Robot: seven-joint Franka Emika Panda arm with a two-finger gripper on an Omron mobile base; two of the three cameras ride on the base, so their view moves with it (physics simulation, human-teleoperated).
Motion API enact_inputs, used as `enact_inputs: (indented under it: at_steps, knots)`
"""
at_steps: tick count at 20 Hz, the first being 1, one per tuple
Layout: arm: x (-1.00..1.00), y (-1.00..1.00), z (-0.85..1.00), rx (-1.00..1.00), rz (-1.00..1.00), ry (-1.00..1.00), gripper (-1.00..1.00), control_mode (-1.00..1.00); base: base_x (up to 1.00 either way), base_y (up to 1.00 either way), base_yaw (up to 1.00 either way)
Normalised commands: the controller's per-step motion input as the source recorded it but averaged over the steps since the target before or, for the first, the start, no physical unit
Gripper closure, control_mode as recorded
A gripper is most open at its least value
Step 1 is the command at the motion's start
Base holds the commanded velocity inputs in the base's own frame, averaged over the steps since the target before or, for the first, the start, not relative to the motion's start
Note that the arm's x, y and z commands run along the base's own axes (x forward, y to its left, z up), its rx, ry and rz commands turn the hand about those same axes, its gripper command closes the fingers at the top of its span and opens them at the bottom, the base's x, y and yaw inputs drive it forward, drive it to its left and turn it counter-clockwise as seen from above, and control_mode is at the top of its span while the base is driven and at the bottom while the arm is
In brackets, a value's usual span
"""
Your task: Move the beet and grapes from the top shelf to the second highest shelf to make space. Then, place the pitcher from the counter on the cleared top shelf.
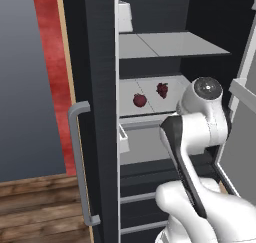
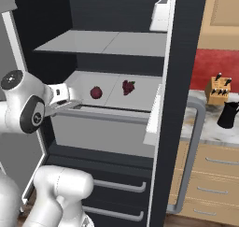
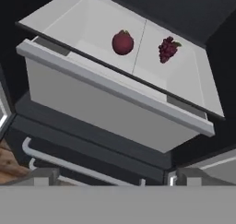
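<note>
While the jaws stand wide apart and empty, the gripper [image 2: 70, 100] hangs in front of the second shelf [image 2: 140, 97], near its middle, clear of the fruit. Beet [image 2: 96, 92] and grapes [image 2: 128, 86] lie there, apart. The top shelf [image 2: 116, 43] is bare; the pitcher [image 2: 228, 114] stands on the counter [image 2: 200, 128].

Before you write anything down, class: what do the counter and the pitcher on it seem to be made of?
The counter: apparently polished stone, perhaps marble, given its pale mottled grey-white surface. The pitcher: plain black with no visible grain or pattern, so possibly plastic, glazed ceramic or coated metal; the look leaves it open.
</note>
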Motion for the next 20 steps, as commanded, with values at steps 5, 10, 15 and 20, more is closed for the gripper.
enact_inputs:
  at_steps: [5, 10, 15, 20]
  knots:
    - [-0.21, -0.14, 0.25, 0.15, -0.15, 0.0, -1.0, -1.0, 0.0, 0.0, 0.0]
    - [0.0, -0.37, 0.38, 0.41, -0.07, 0.04, -1.0, -1.0, 0.0, 0.0, 0.0]
    - [-0.04, -0.07, 0.03, 0.38, -0.01, -0.01, -1.0, -1.0, 0.0, 0.0, 0.0]
    - [-0.54, 0.02, 0.0, 0.07, -0.13, 0.02, -1.0, -1.0, 0.0, 0.0, 0.0]
